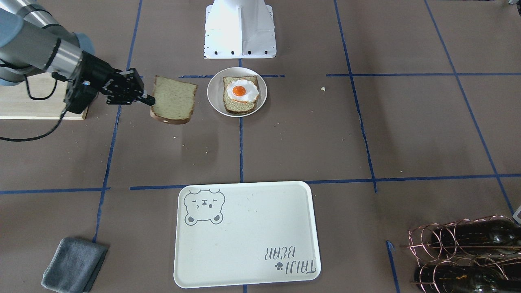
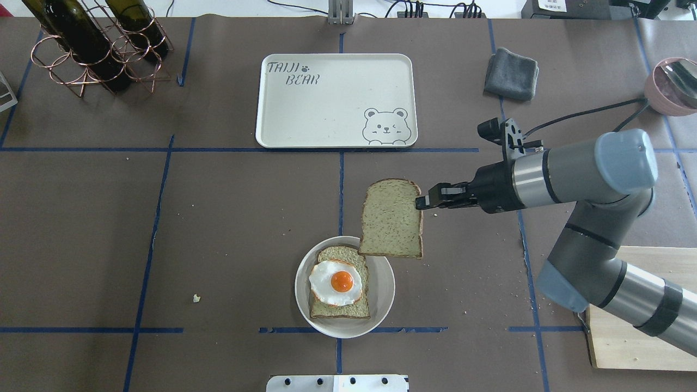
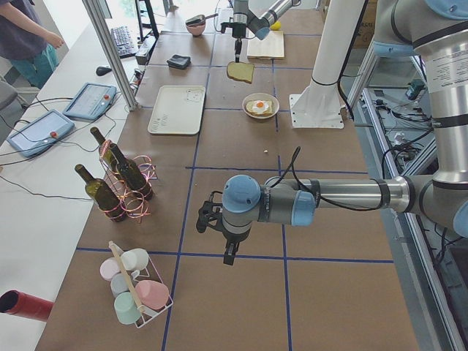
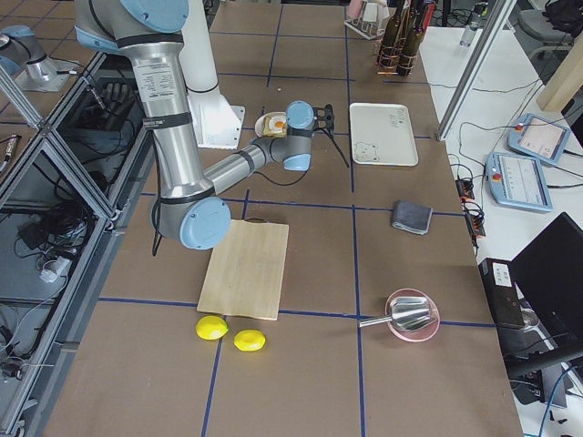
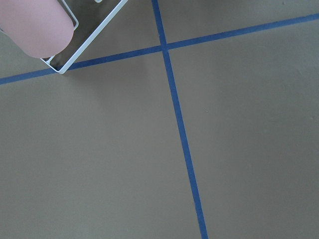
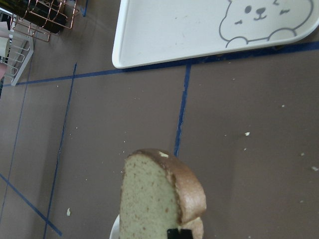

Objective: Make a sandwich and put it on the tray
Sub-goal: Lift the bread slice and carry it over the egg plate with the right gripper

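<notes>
My right gripper [image 2: 419, 203] is shut on the edge of a tan bread slice [image 2: 392, 218] and holds it above the table, its lower corner overlapping the rim of the round white plate [image 2: 384, 283]. On the plate lies the other bread slice [image 2: 337, 313] with a fried egg [image 2: 337, 281] on top. In the front view the held slice [image 1: 174, 99] hangs left of the plate [image 1: 215, 93], in my right gripper [image 1: 149, 101]. The cream bear tray [image 2: 336, 100] lies bare beyond them. My left gripper [image 3: 228, 256] hovers over bare table far away; I cannot tell its state.
A wooden cutting board [image 2: 637, 310] lies under my right arm. A grey cloth [image 2: 512, 73] and a pink bowl [image 2: 672, 84] sit at the far right, and a copper bottle rack [image 2: 92, 43] at the far left. A mug rack [image 3: 135, 292] stands near my left arm.
</notes>
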{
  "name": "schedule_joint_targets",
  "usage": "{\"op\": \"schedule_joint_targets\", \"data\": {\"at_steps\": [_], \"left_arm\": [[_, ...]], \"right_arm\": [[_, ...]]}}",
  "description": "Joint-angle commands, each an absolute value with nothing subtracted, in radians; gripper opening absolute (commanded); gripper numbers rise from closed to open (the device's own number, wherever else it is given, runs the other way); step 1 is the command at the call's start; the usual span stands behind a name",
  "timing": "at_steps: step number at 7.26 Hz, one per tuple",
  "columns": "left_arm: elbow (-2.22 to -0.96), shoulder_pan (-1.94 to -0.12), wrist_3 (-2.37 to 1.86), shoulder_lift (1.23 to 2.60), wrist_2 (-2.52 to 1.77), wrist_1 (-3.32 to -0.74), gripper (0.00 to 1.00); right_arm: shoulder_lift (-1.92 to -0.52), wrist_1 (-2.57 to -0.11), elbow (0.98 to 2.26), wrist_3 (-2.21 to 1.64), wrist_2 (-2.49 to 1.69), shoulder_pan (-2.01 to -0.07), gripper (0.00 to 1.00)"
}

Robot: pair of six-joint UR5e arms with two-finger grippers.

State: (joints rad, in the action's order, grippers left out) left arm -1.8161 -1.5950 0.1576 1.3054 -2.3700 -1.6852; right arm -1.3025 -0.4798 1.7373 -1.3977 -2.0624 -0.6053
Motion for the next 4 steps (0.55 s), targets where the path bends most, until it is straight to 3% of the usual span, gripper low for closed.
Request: {"op": "schedule_joint_targets", "data": {"at_steps": [1, 4], "left_arm": [[-1.816, -1.595, 0.158, 1.305, -2.370, -1.686, 1.00], [-1.816, -1.594, 0.158, 1.305, -2.370, -1.686, 1.00]], "right_arm": [[-1.279, -0.486, 1.730, -1.407, -1.895, -0.461, 0.00], [-1.272, -0.488, 1.727, -1.405, -1.787, -0.367, 0.00]]}}
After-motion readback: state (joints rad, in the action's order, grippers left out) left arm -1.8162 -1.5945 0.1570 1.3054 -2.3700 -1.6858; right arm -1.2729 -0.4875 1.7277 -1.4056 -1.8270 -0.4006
